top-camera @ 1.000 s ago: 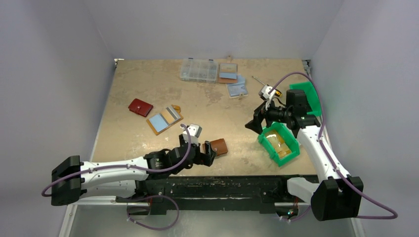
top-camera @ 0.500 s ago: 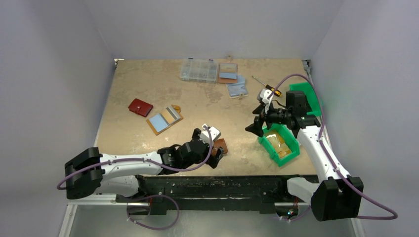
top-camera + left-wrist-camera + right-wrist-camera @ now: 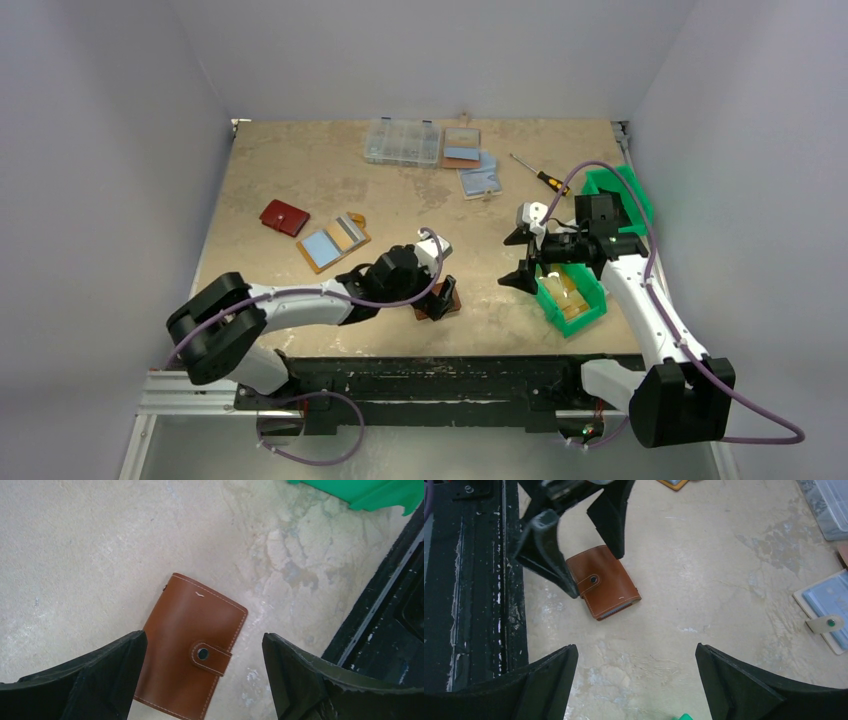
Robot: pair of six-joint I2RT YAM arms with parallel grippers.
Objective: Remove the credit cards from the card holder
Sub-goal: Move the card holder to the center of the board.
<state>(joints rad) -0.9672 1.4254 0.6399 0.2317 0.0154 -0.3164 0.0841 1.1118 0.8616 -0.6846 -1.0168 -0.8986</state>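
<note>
The card holder (image 3: 192, 655) is a brown leather wallet, lying flat and snapped closed near the table's front edge (image 3: 446, 299) (image 3: 604, 582). My left gripper (image 3: 202, 637) hovers right over it, open, with one finger on each side and nothing gripped; it also shows in the top view (image 3: 437, 295) and the right wrist view (image 3: 594, 572). My right gripper (image 3: 636, 650) is open over bare table to the right of the holder (image 3: 516, 260). The credit cards are hidden; only a bluish sleeve edge shows along the holder's side.
A green bin (image 3: 590, 300) with something pale yellow inside sits under my right arm, and a second green bin (image 3: 625, 190) behind it. Farther back lie a dark red wallet (image 3: 284, 217), an open holder with a blue card (image 3: 333, 241), a clear box (image 3: 402, 142), two more holders (image 3: 470, 160) and a screwdriver (image 3: 538, 174). The black front rail (image 3: 380, 625) runs close by.
My left arm has swung forward and to the right, bringing its open gripper over the card holder. My right gripper has shifted slightly toward the front, uncovering the screwdriver.
</note>
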